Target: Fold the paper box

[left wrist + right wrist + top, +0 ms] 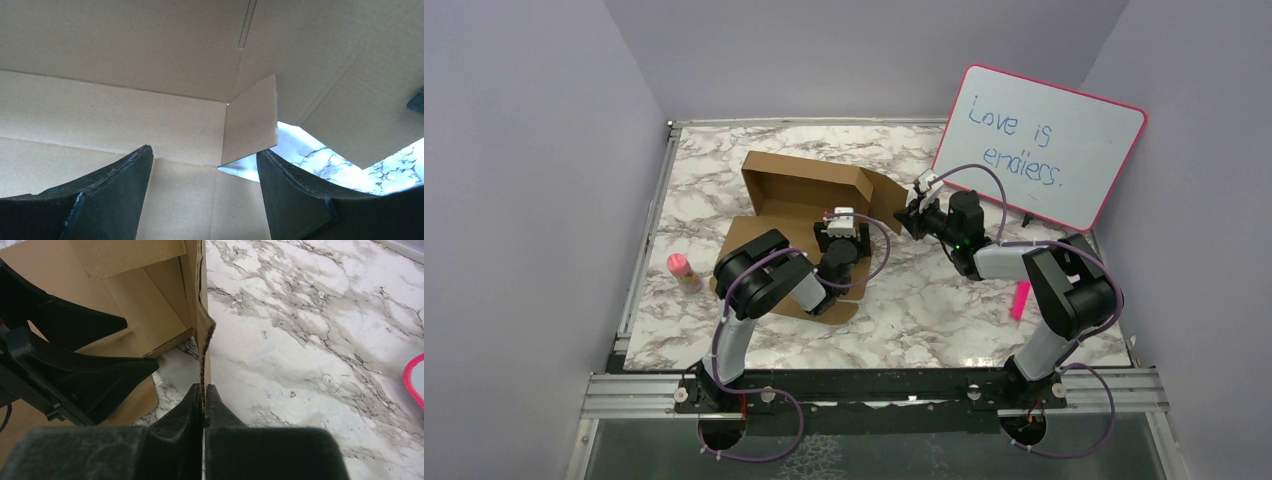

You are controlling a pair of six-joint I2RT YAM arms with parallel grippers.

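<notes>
The brown paper box (799,190) stands half formed at the middle of the marble table, back wall and side walls raised. My left gripper (841,232) is open and sits inside it; in the left wrist view its gripper (205,165) points at the box floor (190,200) and a small corner flap (250,120). My right gripper (914,213) is shut on the box's right side flap (886,195); in the right wrist view the gripper (204,388) pinches the flap's thin edge (205,335), held upright.
A pink-rimmed whiteboard (1039,145) with blue writing leans at the back right. A pink-capped small bottle (684,272) stands left of the box. A pink marker (1020,300) lies by the right arm. The table's left rail (649,240) is close.
</notes>
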